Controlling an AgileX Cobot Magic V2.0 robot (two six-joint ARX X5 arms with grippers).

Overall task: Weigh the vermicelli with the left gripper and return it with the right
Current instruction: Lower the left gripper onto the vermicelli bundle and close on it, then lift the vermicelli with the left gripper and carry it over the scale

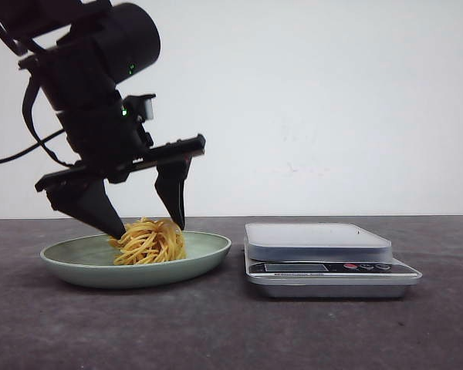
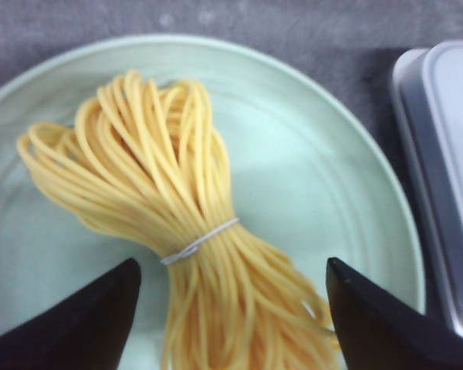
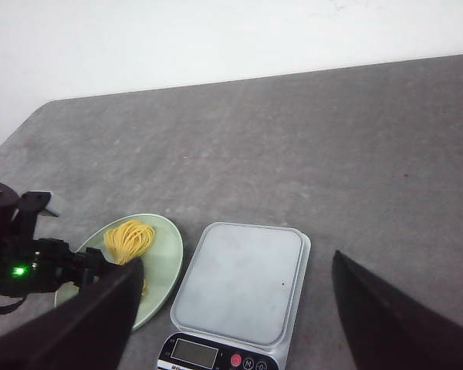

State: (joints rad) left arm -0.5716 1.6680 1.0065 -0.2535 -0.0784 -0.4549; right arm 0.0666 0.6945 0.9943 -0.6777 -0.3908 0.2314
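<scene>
A dark grey bench (image 1: 231, 324) carries everything, with a plain white wall behind it. The left arm, black and bulky with a small green light, reaches down from above at a slant. Its left pincer (image 1: 153, 228) is spread wide, the two pointed fingers (image 1: 172, 194) set on either side of the vermicelli (image 1: 149, 241). In the front view the nearer tip reaches the edge of the clump and the other tip hangs just above its far side; whether either truly presses the strands cannot be told. Nothing is gripped.

Directly beneath this pincer sits a shallow pale green plate (image 1: 77, 262), resting flat on the bench. Just beside the plate, on the side away from the arm, stands a silver kitchen scale (image 1: 324, 258) with a bare flat platform, a small display and round buttons along its front edge. Plate and scale are close but apart.

The right pincer (image 3: 231, 308) is seen only in its own wrist view, well above the bench and looking down on scale and plate; its two dark fingers stand far apart, holding nothing.

The vermicelli lies on the plate, between the left pincer's tips. It is a bundle of thin golden-yellow strands, looped at one end and cinched at the waist by a thin pale band (image 2: 197, 243).
</scene>
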